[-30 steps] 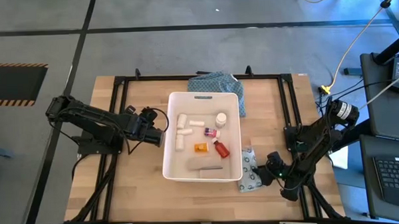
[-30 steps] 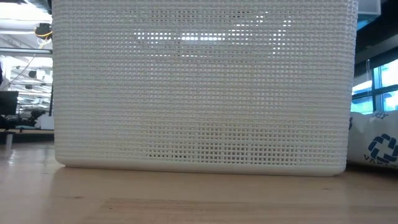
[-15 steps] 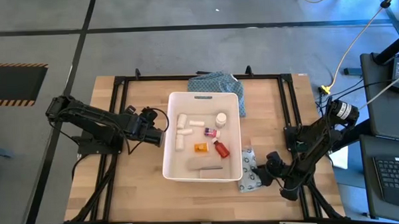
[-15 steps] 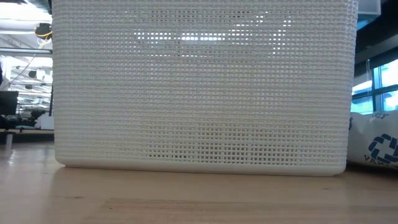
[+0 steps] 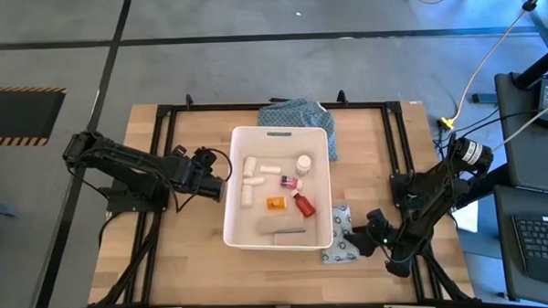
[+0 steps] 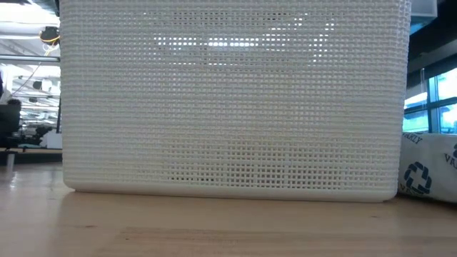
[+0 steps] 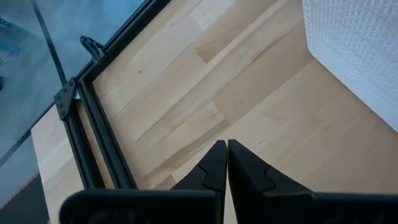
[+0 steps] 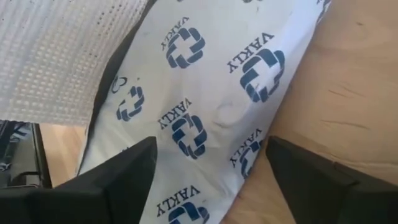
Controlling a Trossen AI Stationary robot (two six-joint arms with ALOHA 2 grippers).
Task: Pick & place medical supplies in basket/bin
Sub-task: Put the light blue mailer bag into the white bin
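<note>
Pouch: your flat white blue-logo pouch (image 8: 211, 106) has slid toward the white plastic tub (image 5: 234, 187); not yet lifted.
Right gripper (image 8: 208, 165): fingers spread astride it.
Left gripper (image 7: 227, 163): pinched closed, empty.

The white mesh tub (image 5: 231, 187) sat mid-table, holding white bottles and rolls (image 5: 253, 177), a red bottle (image 5: 304, 205) and an orange item (image 5: 274, 203). The patterned pouch (image 5: 338, 247) lay flat against its corner, between my spread right fingers (image 8: 124, 177).

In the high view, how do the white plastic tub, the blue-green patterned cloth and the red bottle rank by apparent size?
Largest to smallest:
1. white plastic tub
2. blue-green patterned cloth, partly hidden behind the tub
3. red bottle
</note>
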